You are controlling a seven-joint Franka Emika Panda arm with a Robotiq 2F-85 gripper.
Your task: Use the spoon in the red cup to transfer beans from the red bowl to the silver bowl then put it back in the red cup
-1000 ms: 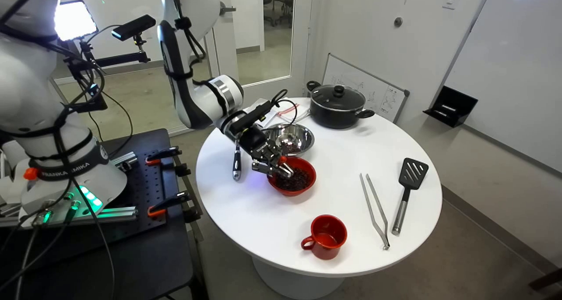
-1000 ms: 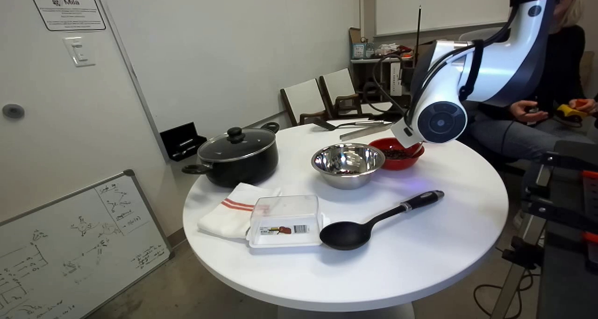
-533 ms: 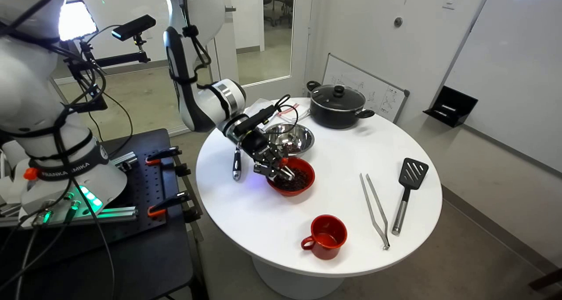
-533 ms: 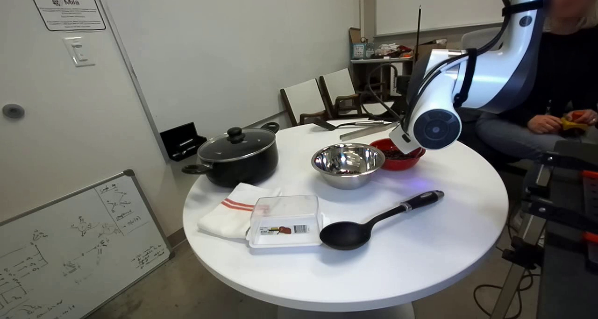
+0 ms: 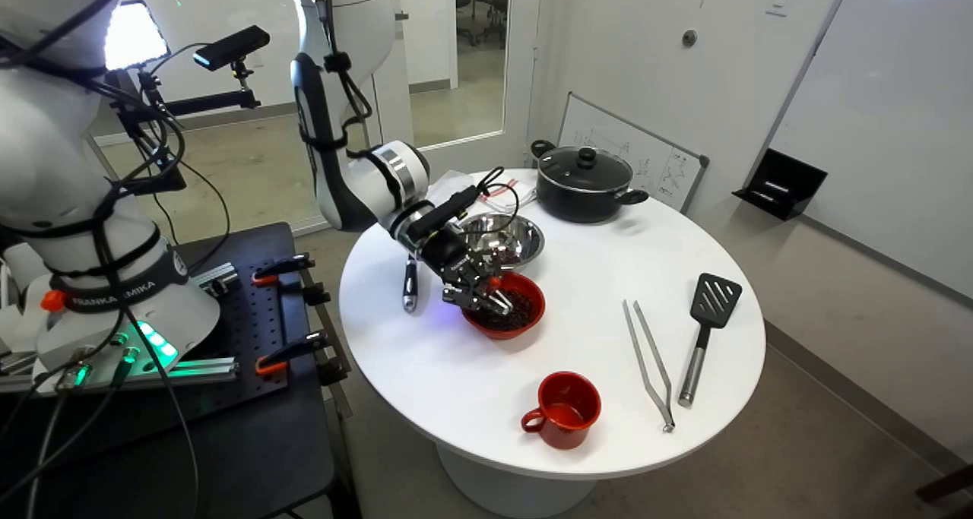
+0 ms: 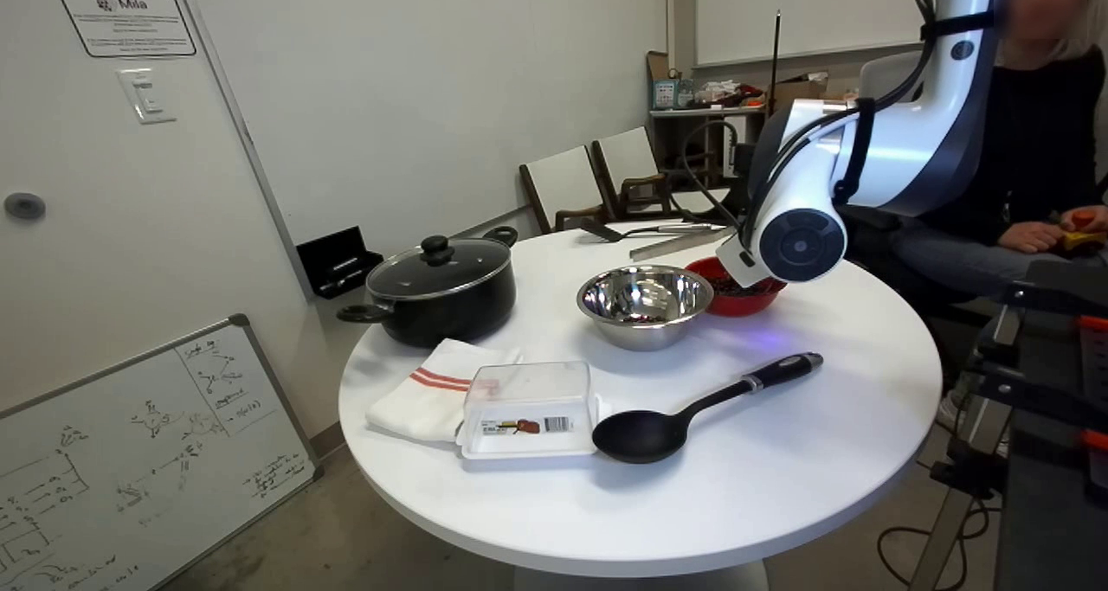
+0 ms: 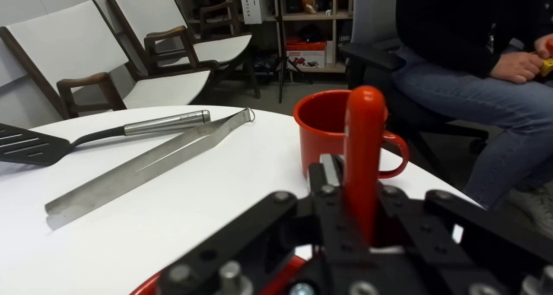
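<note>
Wrist view has the spoon (image 7: 365, 144) front and center: glossy red handle, rounded end poking up, gripper (image 5: 499, 303) clenched on it. The scoop end is hidden, so I can't say if it's down in the beans (image 5: 523, 311) or above them, but the gripper is right at the red bowl (image 5: 508, 334). My guess: it's mid-scoop, and the silver bowl (image 6: 645, 335) right next to that bowl comes next (looks like some beans are in there already).

Handling-wise I'd bet the spoon's light, stiff and hard to break. That shine could be slippery though, and a slim handle may twist in the grip once there's a load on the scoop. I'd grip right there on the handle, below the rounded end, so the scoop is free to go back in the cup (image 7: 315, 144) later. Beans are small and loose, so stay level or they'll roll off.
</note>
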